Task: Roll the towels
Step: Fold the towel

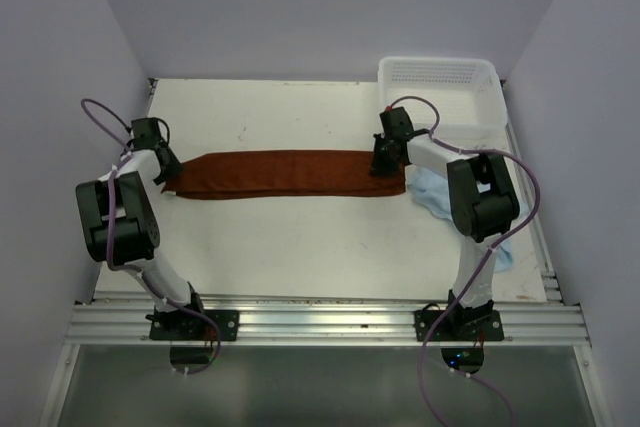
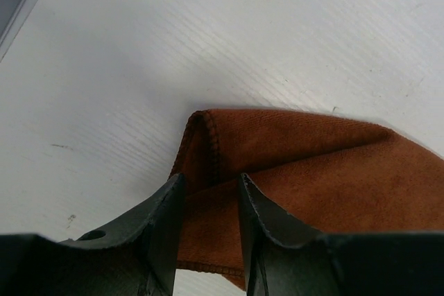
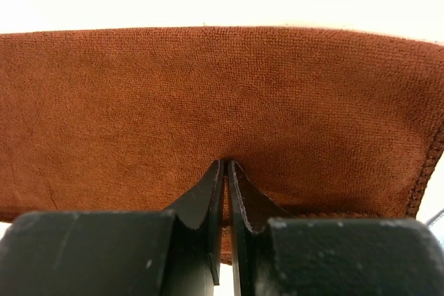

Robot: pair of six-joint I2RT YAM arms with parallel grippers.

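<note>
Two towels: rust towel (image 1: 290, 174) folded strip, centre frame on desk (image 1: 300, 247); blue towel (image 1: 435, 192) crumpled right. Likely soft, limp; grip strip ends. Left pincer (image 2: 211, 181) jaws apart over left end; right pincer (image 3: 226, 164) clamped on right end.

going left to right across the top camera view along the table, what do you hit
left gripper at the towel's left end → rust towel → right gripper pinching its right end → light blue towel. The white basket overlaps the last two, so it is left out.
</note>
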